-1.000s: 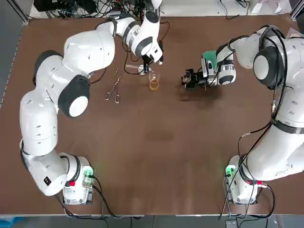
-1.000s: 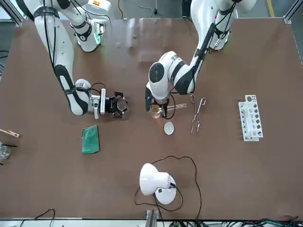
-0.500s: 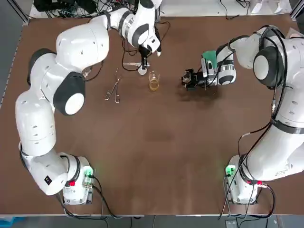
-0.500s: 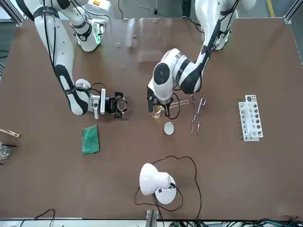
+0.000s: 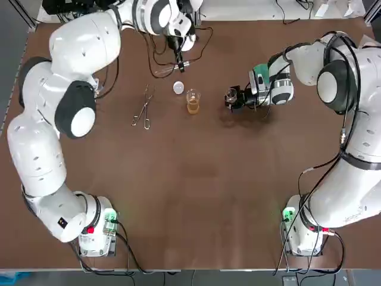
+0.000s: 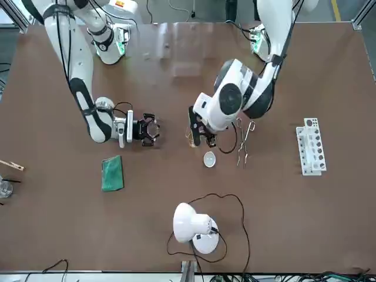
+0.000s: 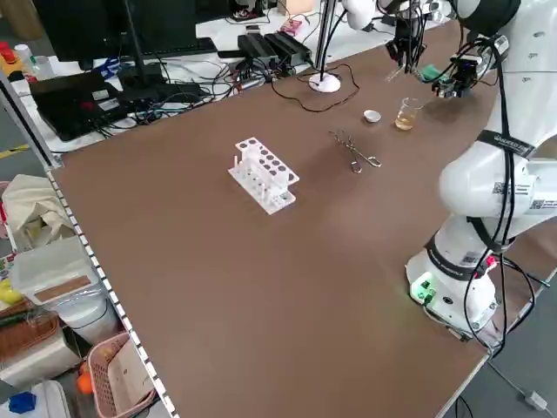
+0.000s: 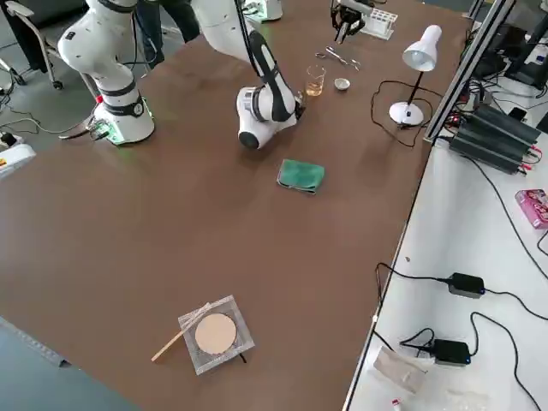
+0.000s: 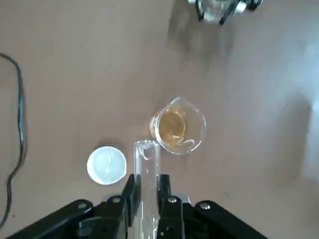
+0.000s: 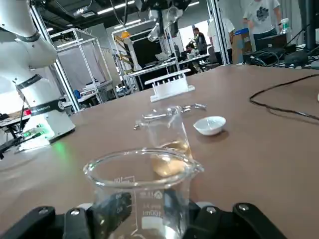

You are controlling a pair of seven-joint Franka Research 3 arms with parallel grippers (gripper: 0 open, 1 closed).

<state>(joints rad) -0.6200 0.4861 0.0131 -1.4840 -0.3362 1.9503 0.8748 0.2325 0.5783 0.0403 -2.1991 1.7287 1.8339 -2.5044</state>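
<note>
Left wrist view: test tube (image 9: 146,164) clamped in left end effector (image 9: 147,188), near amber-filled beaker (image 9: 178,125); empty beaker (image 10: 142,181) gripped in right end effector (image 10: 144,213).

Test tube (image 9: 146,160) end visible beyond left gripper (image 9: 147,182).

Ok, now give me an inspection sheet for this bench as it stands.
Surface: brown table, no spills seen.
Job's things: test tube in left claw, held above the table near amber-liquid beaker; empty beaker in right claw.
Clutter: white dish, tongs, tube rack, green cloth, wire gauze, lamp.
Claws: both shut on glassware.
Cables: lamp cord loops on table.
Surroundings: people beyond table; power adapters on side bench.
</note>
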